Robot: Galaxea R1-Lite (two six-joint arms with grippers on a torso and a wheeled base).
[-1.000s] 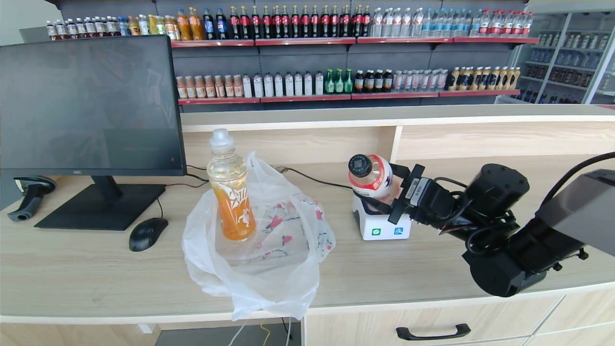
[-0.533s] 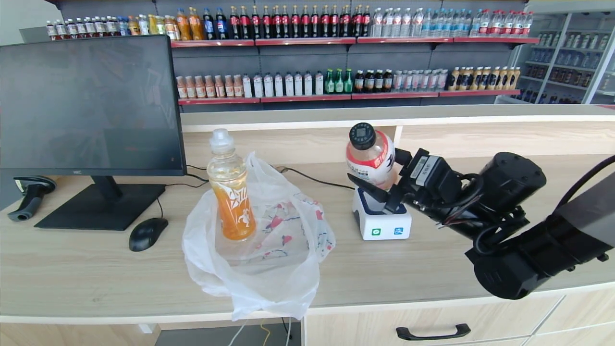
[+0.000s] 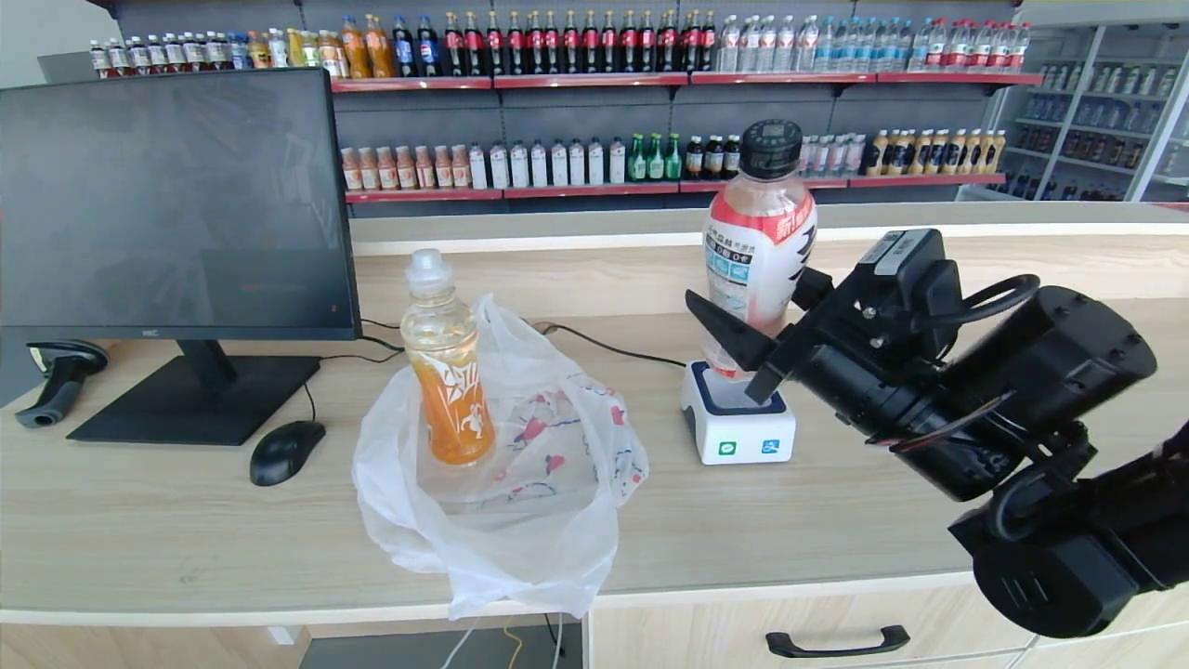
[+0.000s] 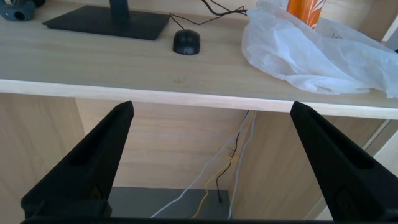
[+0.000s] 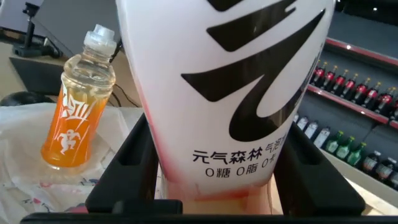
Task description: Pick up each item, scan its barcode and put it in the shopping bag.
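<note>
Your right gripper (image 3: pixel 746 318) is clamped on the upright, black-capped, white-labelled clear plastic bottle (image 3: pixel 760 232), right of centre in the head view, just above the small white scanner box (image 3: pixel 738 432). The orange drink bottle (image 3: pixel 444 372) stands in the thin white plastic bag (image 3: pixel 520 520) mid-frame. Your left gripper (image 4: pixel 211 107) is spread wide, holding nothing.

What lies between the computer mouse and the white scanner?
The plastic shopping bag, with an orange drink bottle upright in it; the head view shows this.
</note>
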